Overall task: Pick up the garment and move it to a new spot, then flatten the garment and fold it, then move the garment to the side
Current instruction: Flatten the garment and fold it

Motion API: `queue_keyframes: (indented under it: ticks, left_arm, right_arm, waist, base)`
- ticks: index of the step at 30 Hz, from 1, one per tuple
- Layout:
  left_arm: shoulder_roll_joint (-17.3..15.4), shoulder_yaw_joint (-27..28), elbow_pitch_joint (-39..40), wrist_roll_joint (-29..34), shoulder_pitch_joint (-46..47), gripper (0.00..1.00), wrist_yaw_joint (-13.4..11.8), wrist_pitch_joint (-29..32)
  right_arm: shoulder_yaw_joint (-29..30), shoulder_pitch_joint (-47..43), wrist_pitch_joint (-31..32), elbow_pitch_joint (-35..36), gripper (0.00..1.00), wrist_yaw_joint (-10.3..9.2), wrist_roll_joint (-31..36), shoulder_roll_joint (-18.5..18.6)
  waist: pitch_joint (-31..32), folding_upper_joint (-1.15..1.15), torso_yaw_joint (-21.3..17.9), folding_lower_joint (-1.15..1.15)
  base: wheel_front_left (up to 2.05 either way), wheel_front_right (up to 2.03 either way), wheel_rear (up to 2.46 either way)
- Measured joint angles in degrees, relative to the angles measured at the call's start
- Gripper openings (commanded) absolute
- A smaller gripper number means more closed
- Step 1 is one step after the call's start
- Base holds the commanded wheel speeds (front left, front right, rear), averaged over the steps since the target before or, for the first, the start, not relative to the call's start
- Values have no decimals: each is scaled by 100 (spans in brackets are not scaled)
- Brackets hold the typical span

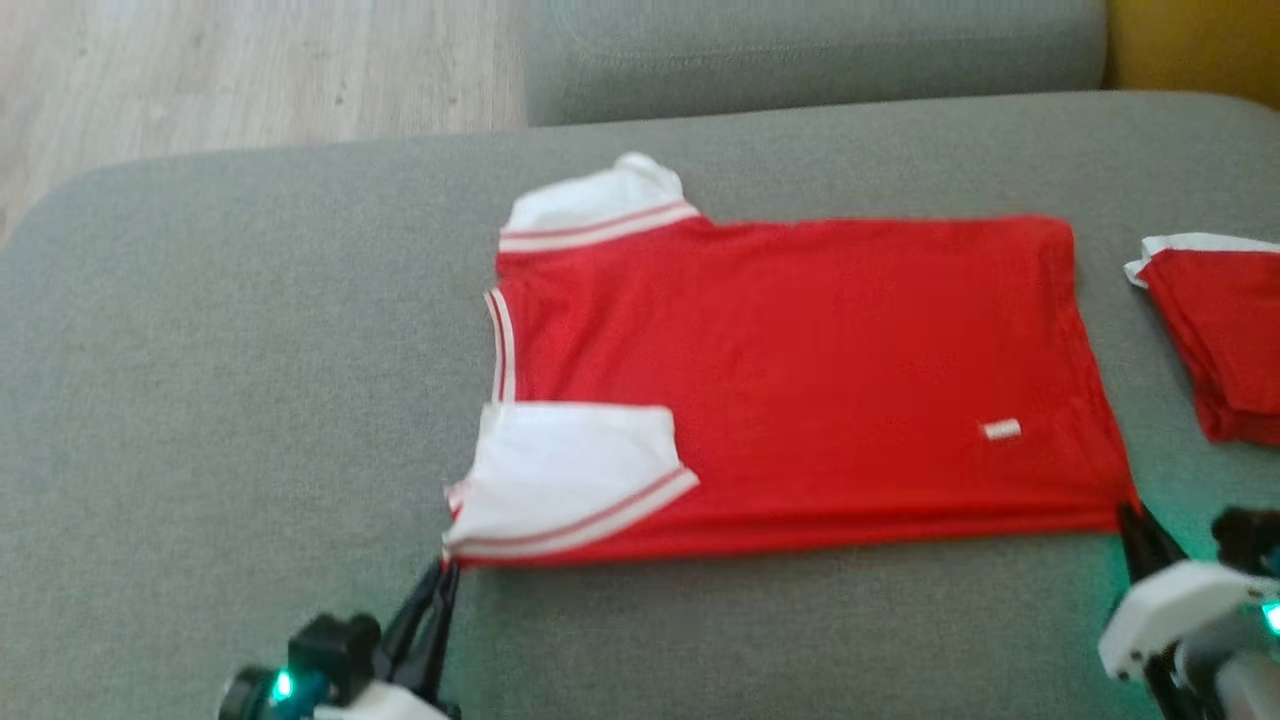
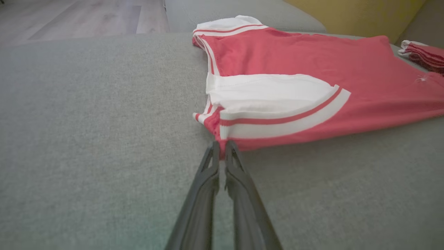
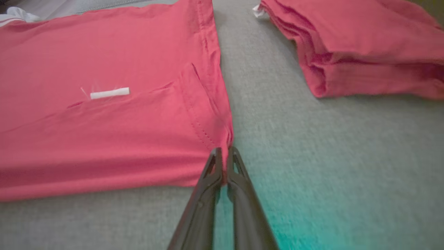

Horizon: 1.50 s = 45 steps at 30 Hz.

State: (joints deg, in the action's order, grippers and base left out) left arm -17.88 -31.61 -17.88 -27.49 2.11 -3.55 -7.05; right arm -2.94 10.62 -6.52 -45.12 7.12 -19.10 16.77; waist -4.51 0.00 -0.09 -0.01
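Observation:
The garment (image 1: 800,380) is a red shirt with white, red-striped sleeves, lying flat and folded lengthwise on the grey sofa cushion (image 1: 220,400). My left gripper (image 1: 447,568) is shut on the near left corner of the garment (image 2: 270,104), below the white sleeve, as the left wrist view shows with the left gripper (image 2: 222,147) pinching red cloth. My right gripper (image 1: 1128,510) is shut on the near right hem corner; in the right wrist view the garment (image 3: 104,121) bunches between the right gripper (image 3: 224,152) fingertips. A small white tag (image 3: 110,93) sits near that corner.
A folded pile of red garments (image 1: 1225,330) lies at the right edge of the cushion, close to my right gripper, seen as the folded pile (image 3: 364,48). The sofa backrest (image 1: 800,50) runs behind, wood floor (image 1: 250,70) at far left, a yellow wall (image 1: 1195,45) at far right.

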Motion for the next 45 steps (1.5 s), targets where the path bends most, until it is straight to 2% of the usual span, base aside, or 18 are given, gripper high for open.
queue_keyframes:
  ticks: [13, 16, 17, 18, 19, 20, 23, 27, 32, 34, 38, 45]
  left_arm:
    - [-154, -163, 982, -133, -920, 0, -355, 419]
    - [-162, -170, 994, -146, -950, 0, -356, 455]
    - [-162, -171, 994, -165, -945, 0, -356, 475]
    - [-162, -180, 990, -177, -945, 9, -355, 508]
    - [-164, -201, 983, -178, -944, 31, -352, 556]
    - [-174, -222, 965, -176, -940, 100, -350, 624]
    - [-238, -256, 987, -175, -901, 100, -343, 750]
    - [-497, -275, 1236, -121, -571, 100, -223, 990]
    - [-899, -169, 1505, 51, 702, 100, 187, 1518]
    - [-948, -97, 1492, 23, 1414, 100, 409, 1794]
    - [-995, -54, 995, -172, 2828, 100, 870, 2538]
    - [-1003, -266, -185, -420, 4591, 100, 1069, 3221]
  right_arm:
    - [615, -1033, 590, 1273, 1, 0, 323, -11]
    - [733, -1180, 711, 1485, 39, 0, 409, -59]
    - [765, -1218, 748, 1550, 81, 0, 446, -87]
    - [822, -1256, 765, 1627, 100, 0, 510, -130]
    - [876, -1277, 799, 1695, 100, 0, 567, -171]
    - [983, -1312, 862, 1830, 100, -1, 632, -189]
    - [1121, -1415, 932, 2126, 100, -1, 734, -230]
    - [1150, -1561, 991, 2552, 100, -1, 762, -350]
    - [1105, -1584, 1094, 3142, 100, -1, 817, -368]
    - [1058, -1571, 1144, 3348, 100, -1, 845, -369]
    - [895, -1416, 1235, 3666, 100, -1, 851, -365]
    - [709, -1022, 1287, 3930, 100, -1, 850, -357]
  waist:
    - [107, 0, 4, 0]
    - [115, 0, 6, 0]
    - [121, 0, 3, 0]
    - [127, 0, -3, 0]
    - [131, 0, -12, 0]
    - [136, 0, -35, 0]
    - [145, 0, -85, 1]
    - [71, 0, -166, 1]
    - [-174, 0, -298, 1]
    - [-323, 0, -358, 1]
    - [-675, 0, -502, 2]
    - [-1267, 0, -761, 3]
  base:
    - [0, 0, 0]
    - [0, 0, 0]
    - [0, 0, 0]
    - [0, 0, 0]
    - [0, 0, 0]
    - [0, 0, 0]
    - [0, 0, 0]
    - [0, 0, 0]
    - [0, 0, 0]
    - [0, 0, 0]
    - [0, 0, 0]
    - [0, 0, 0]
